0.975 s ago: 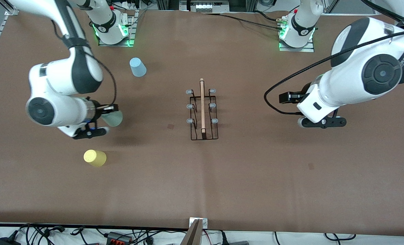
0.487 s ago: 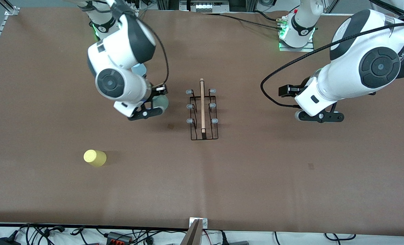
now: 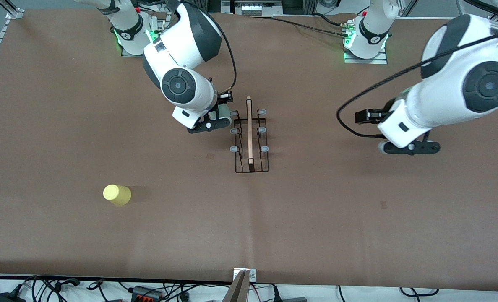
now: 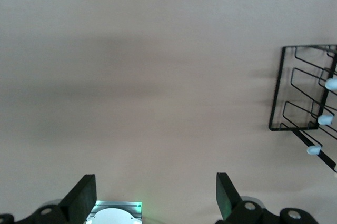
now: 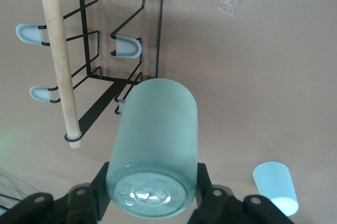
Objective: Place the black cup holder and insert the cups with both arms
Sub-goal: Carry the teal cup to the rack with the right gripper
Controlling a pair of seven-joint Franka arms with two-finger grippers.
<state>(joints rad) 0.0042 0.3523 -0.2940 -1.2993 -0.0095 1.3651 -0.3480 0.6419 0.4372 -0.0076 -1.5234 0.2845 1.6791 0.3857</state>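
Pegs with pale tips line both sides of the black cup holder (image 3: 251, 138), which stands mid-counter (image 3: 316, 218) under its wooden rod (image 3: 249, 130). A pale green cup (image 5: 155, 150) is clamped base up in the jaws of the right gripper (image 3: 219, 113), held just beside the holder's peg row. The light blue cup (image 5: 275, 186) stands nearby; the yellow cup (image 3: 116, 194) lies well apart, nearer the front camera. The left gripper (image 4: 152, 200) waits over bare counter, jaws spread and holding nothing.
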